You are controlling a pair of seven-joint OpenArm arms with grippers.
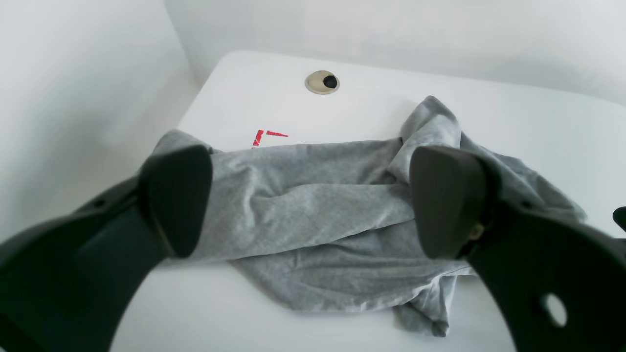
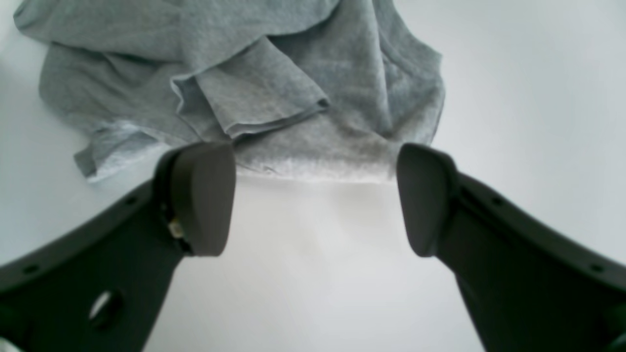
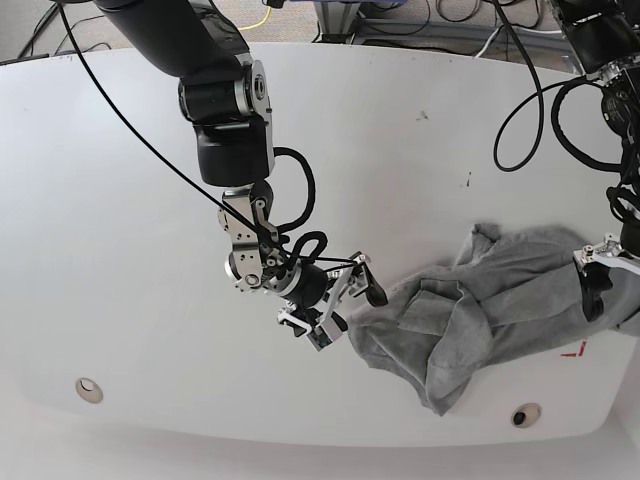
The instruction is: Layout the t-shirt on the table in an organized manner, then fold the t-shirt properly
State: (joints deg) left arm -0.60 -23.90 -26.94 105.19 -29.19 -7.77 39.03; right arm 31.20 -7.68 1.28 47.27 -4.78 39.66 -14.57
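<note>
Grey cloth, the t-shirt (image 3: 500,300), is seen crumpled on the table (image 3: 130,250) between the two claws. The right gripper (image 2: 315,198) is spread wide just short of its hem (nothing held). The left gripper (image 1: 310,200) is spread wide over its other end.

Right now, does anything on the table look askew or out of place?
Yes: the t-shirt lies crumpled in overlapping folds near one end of the table, partly covering the red tape mark. Nothing looks damaged or spilled.
</note>
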